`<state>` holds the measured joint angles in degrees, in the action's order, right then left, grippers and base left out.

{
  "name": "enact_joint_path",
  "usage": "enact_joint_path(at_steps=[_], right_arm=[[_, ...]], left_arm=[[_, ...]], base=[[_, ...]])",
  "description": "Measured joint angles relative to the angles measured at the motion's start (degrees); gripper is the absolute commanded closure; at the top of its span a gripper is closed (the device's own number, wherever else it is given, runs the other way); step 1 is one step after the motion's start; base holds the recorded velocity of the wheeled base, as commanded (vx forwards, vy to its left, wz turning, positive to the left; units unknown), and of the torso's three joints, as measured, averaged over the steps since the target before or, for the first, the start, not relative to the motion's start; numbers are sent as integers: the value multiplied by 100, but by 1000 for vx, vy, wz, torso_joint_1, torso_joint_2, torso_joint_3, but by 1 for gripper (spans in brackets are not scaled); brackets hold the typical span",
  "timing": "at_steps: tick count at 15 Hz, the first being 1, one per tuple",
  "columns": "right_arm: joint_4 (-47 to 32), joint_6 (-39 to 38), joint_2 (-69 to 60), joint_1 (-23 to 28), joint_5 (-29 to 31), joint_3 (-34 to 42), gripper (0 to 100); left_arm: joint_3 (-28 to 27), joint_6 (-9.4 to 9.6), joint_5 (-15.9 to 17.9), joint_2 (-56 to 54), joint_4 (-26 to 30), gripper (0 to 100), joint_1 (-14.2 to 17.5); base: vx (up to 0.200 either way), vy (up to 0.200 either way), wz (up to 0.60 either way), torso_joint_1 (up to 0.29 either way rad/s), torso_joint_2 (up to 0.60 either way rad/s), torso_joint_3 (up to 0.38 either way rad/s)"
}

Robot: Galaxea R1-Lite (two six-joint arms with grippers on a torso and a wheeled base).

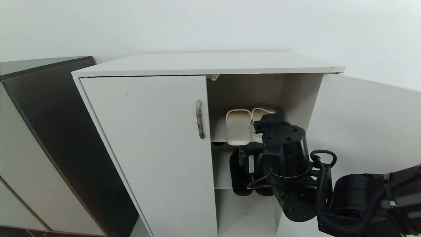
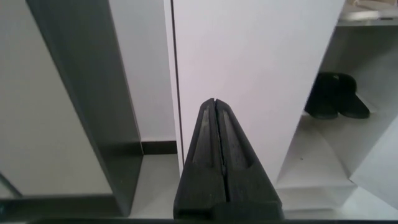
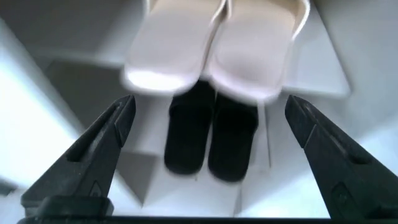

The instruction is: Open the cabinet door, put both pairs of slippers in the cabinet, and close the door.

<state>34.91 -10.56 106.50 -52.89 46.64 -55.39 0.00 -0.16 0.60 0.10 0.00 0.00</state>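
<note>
The white cabinet (image 1: pixel 148 138) has its right door (image 1: pixel 361 131) swung open and its left door shut. A cream pair of slippers (image 1: pixel 238 126) lies on the upper shelf, heels sticking out over the shelf edge. A black pair of slippers (image 1: pixel 240 174) rests on the shelf below. My right gripper (image 3: pixel 208 134) hangs open in front of both pairs (image 3: pixel 214 50), (image 3: pixel 211 140), holding nothing. My left gripper (image 2: pixel 215 106) is shut and empty in front of the closed left door (image 2: pixel 249 81); the black slippers (image 2: pixel 336 96) show beyond it.
Another cabinet with a dark grey side stands left of the white cabinet. The left door's metal handle (image 1: pixel 199 119) sits by the opening. The bottom compartment (image 1: pixel 243 210) of the cabinet holds nothing.
</note>
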Motion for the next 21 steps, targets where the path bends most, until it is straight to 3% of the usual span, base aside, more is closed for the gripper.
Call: enact_joint_path(at_steps=[5,6,16,21], right_arm=[[0,-20,15,0,-1,5,0],[0,-22,15,0,-4,13,100],[20,-17,89,28,-20,143,100],[250,60,89,146,-35,232,100]], left_arm=[[0,0,6,0,0,100,0],[0,0,9,0,0,100,0],[0,0,9,0,-2,100,0],[0,9,9,0,-2,100,0]], base=[[-200,0,0,2,3,5],[-200,0,0,7,2,-2],[-200,0,0,0,5,1],[0,0,0,0,0,0]])
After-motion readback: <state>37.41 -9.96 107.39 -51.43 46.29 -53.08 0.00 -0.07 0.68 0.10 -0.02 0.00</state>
